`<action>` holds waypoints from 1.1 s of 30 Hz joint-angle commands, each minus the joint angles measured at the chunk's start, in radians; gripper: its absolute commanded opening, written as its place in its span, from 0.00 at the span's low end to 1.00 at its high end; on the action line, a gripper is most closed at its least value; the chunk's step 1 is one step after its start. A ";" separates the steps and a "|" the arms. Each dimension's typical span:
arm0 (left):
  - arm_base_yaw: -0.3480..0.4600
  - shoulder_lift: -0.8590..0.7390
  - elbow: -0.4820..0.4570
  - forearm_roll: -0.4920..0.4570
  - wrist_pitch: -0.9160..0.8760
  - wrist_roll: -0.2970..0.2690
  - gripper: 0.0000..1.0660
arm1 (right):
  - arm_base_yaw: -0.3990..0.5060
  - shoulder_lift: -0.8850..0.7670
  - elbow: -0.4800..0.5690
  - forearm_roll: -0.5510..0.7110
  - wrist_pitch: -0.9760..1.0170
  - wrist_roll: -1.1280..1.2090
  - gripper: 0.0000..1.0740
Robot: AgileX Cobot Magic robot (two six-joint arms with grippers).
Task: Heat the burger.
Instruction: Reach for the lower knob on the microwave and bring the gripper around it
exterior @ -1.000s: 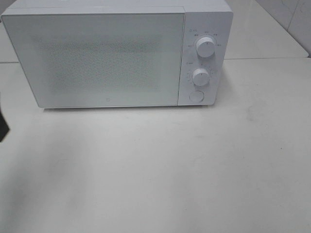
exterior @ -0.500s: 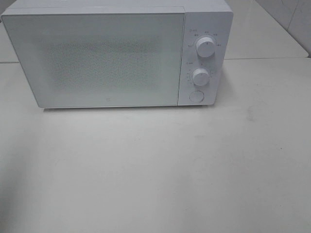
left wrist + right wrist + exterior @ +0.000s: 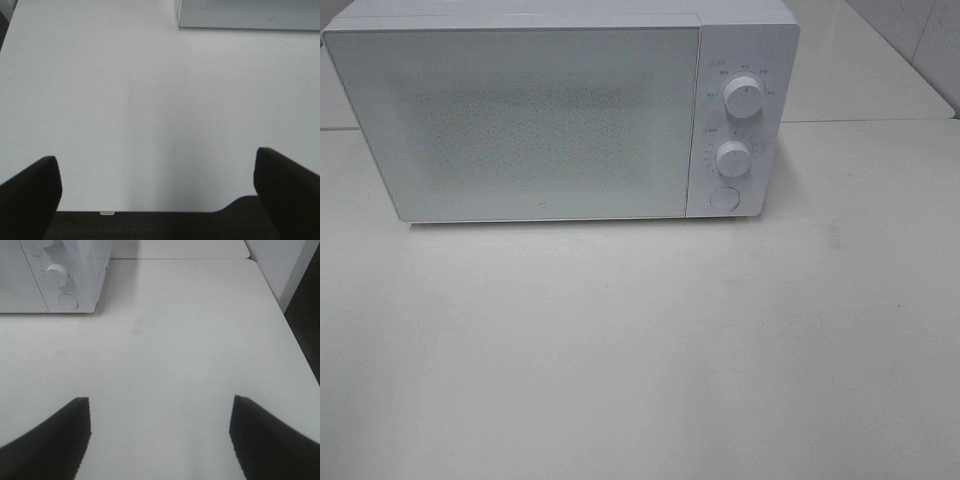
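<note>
- Plainly, the burger showed in no view: not on the table [image 3: 640, 350] and not between either pair of fingers.
- The microwave [image 3: 740, 40] stood at the far side of the table. Its door [image 3: 520, 120] was shut flush, and the frosted panel hid whatever lay behind it.
- My guess was that the burger sat inside, since a closed door suits heating, but the frames could not confirm that.
- The upper dial [image 3: 744, 98], lower dial [image 3: 732, 157] and round button [image 3: 724, 198] lined the right of the oven front, with nothing touching them.
- The left gripper [image 3: 155, 162] hung over bare table near its front edge. Its fingers [image 3: 30, 195] were spread wide with nothing between them.
- The right gripper [image 3: 160, 401] was likewise spread and empty, and it faced the control side of the oven from well back.
- Both probably sat back like this to leave the oven's front free. The right gripper looked better placed to reach the dials.
- The burger was not near either set of fingers. If it was inside, the shut door lay between it and them, well apart.
</note>
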 commanded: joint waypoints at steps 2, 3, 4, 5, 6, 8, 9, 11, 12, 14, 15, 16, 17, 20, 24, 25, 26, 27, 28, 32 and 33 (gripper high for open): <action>0.000 -0.112 0.119 -0.005 0.027 0.007 0.92 | -0.005 -0.028 0.002 -0.001 -0.009 0.011 0.70; 0.000 -0.112 0.119 -0.005 0.027 0.007 0.92 | -0.005 -0.028 0.002 -0.001 -0.009 0.011 0.70; 0.000 -0.151 0.145 -0.005 0.011 0.007 0.92 | -0.005 -0.028 0.002 -0.001 -0.009 0.011 0.70; 0.000 -0.166 0.153 -0.002 0.011 0.007 0.92 | -0.005 -0.028 0.002 -0.001 -0.009 0.011 0.70; 0.000 -0.166 0.153 -0.002 0.011 0.007 0.92 | -0.005 -0.028 0.002 -0.001 -0.009 0.011 0.70; 0.000 -0.223 0.175 0.002 0.010 0.007 0.92 | -0.005 -0.028 0.002 -0.001 -0.009 0.011 0.70; 0.000 -0.223 0.175 0.002 0.010 0.007 0.92 | -0.005 -0.028 0.002 -0.001 -0.009 0.011 0.70; 0.000 -0.300 0.191 0.013 0.007 0.007 0.92 | -0.005 -0.028 0.002 -0.001 -0.009 0.011 0.70; 0.000 -0.300 0.191 0.013 0.007 0.007 0.92 | -0.005 -0.028 0.002 -0.001 -0.009 0.011 0.70; 0.000 -0.410 0.194 0.014 -0.016 0.007 0.92 | -0.005 -0.028 0.002 -0.001 -0.009 0.011 0.70; 0.000 -0.410 0.194 0.014 -0.016 0.007 0.92 | -0.005 -0.028 0.002 -0.001 -0.009 0.011 0.70; 0.000 -0.428 0.194 0.011 -0.015 0.007 0.92 | -0.005 -0.028 0.002 -0.001 -0.009 0.011 0.70; 0.000 -0.421 0.194 0.011 -0.009 0.007 0.92 | -0.005 -0.028 0.002 -0.002 -0.009 0.011 0.70; 0.000 -0.421 0.194 0.011 -0.016 0.006 0.92 | -0.005 -0.022 0.002 -0.001 -0.009 0.011 0.70; 0.000 -0.421 0.196 0.012 -0.042 0.006 0.92 | -0.005 -0.022 0.002 -0.002 -0.009 0.011 0.70; 0.000 -0.421 0.207 0.010 -0.096 0.006 0.92 | -0.005 -0.022 0.002 -0.002 -0.009 0.011 0.70; 0.000 -0.421 0.219 0.007 -0.137 0.005 0.92 | -0.005 -0.022 0.002 -0.002 -0.009 0.011 0.70; 0.000 -0.421 0.243 -0.004 -0.152 0.003 0.92 | -0.005 -0.022 0.002 -0.002 -0.009 0.011 0.70; 0.000 -0.421 0.243 -0.004 -0.152 0.003 0.92 | -0.005 -0.022 0.002 -0.002 -0.009 0.011 0.70; 0.000 -0.421 0.241 -0.005 -0.152 0.003 0.92 | -0.005 -0.018 0.002 -0.001 -0.009 0.011 0.70; 0.000 -0.421 0.241 -0.005 -0.152 0.003 0.92 | -0.005 -0.018 0.002 -0.001 -0.009 0.011 0.70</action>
